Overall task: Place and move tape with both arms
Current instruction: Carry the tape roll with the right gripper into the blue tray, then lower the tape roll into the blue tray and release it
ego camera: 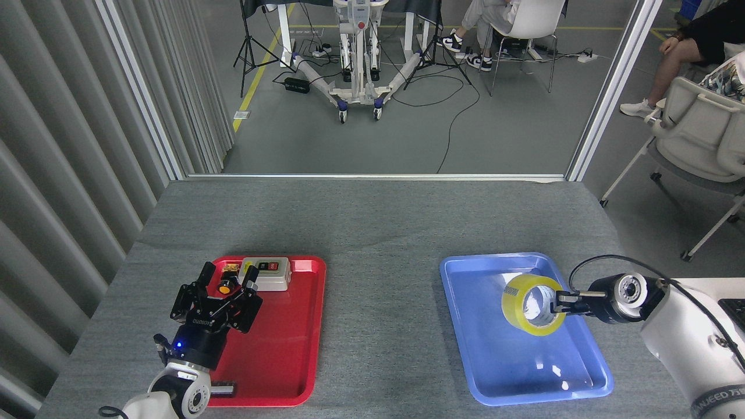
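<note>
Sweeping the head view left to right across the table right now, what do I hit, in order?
Left black claw gripper → white switch box at the far end of the red plastic tray → blue plastic tray → yellow translucent tape roll, held above it → right gripper.

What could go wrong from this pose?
1. The right end effector holds the tape only by one side of the roll, above the blue tray. Such a thin pinch may slip, and the roll could drop and roll away.
2. The left end effector is open over the red tray, close to the white switch box. Going lower might bump the box.
</note>
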### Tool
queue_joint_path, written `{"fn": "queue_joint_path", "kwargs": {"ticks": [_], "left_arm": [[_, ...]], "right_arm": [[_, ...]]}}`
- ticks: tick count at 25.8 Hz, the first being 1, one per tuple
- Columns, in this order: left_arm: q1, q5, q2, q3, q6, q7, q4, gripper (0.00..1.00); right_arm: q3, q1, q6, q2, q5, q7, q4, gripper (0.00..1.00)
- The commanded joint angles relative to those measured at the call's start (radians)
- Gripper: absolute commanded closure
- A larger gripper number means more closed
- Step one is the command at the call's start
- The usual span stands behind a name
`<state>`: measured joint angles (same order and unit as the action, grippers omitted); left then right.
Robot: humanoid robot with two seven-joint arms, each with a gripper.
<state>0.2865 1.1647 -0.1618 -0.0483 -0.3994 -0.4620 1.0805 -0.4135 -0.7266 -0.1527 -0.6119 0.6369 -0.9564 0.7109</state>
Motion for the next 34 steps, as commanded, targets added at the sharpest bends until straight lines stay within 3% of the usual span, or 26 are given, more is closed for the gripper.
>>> {"fn": "queue_joint_path", "kwargs": {"ticks": [1,5,11,15,20,23,29,34], "left_arm": [[-0.024,0.012,-0.002,0.001,0.002,0.138,0.002,0.00],[-0.015,0.004,-0.004,0.001,0.014,0.230,0.004,0.00],[0.003,0.007,0.042,0.001,0.148,0.342,0.018,0.00],[-0.032,0.024,0.077,-0.001,0.157,0.361,0.153,0.00],[-0.047,0.296,0.099,-0.065,0.298,0.293,0.210,0.00],[-0.047,0.374,0.142,-0.077,0.366,0.264,0.205,0.00],[-0.018,0.469,0.257,-0.011,0.356,0.270,0.182,0.00],[0.005,0.483,0.228,0.022,0.295,0.264,0.128,0.00]], "right_arm": [[-0.019,-0.011,-0.005,0.004,-0.005,-0.035,-0.014,0.94],[-0.021,-0.016,-0.008,0.006,-0.010,-0.047,-0.014,0.94],[-0.030,-0.022,-0.002,0.020,-0.010,-0.071,-0.011,0.94],[-0.057,-0.020,0.039,0.027,-0.046,-0.099,-0.007,0.94],[-0.107,-0.022,0.111,0.032,-0.062,-0.114,-0.004,0.94],[-0.108,-0.023,0.113,0.029,-0.062,-0.108,-0.004,0.93],[-0.108,-0.014,0.119,0.032,-0.051,-0.096,-0.010,0.75],[-0.108,-0.005,0.119,0.037,-0.046,-0.081,-0.005,0.62]]}}
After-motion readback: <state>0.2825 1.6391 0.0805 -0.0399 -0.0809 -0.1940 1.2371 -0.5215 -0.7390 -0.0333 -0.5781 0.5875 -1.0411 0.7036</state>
